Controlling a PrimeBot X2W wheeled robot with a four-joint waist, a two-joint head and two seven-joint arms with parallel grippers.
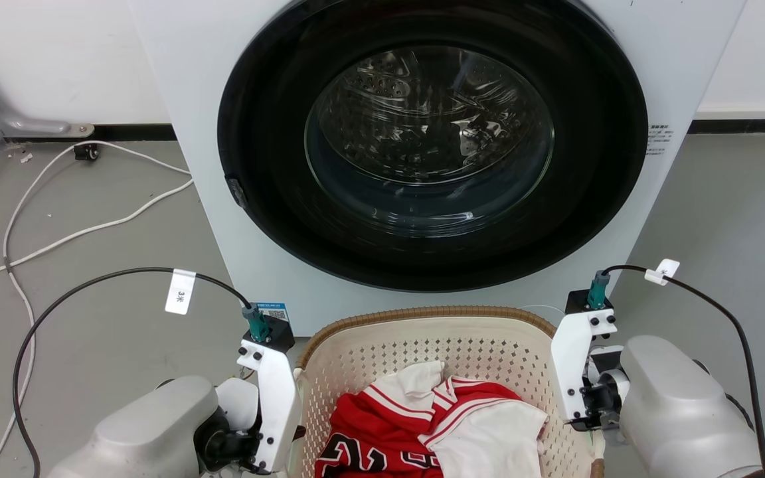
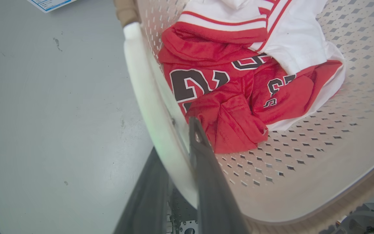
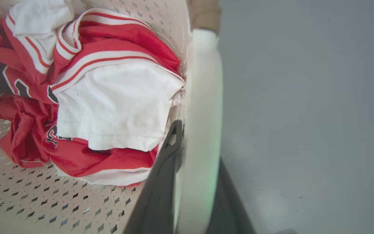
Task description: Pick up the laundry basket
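The left hand (image 2: 174, 139) and right hand (image 3: 200, 143) each grip a white side handle (image 2: 141, 81) of the cream, holey plastic laundry basket (image 1: 422, 348). Red and white shirts (image 1: 422, 425) lie inside. Just behind it stands the big white washing machine (image 1: 176, 66).

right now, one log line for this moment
left jaws: shut on left handle | right jaws: shut on right handle | laundry basket: clothes inside

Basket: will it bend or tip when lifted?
Probably stays stiff: the basket looks like hard holed plastic. Likely light, holding only some jerseys. With the left gripper and right gripper on opposite sides, it shouldn't tip much.
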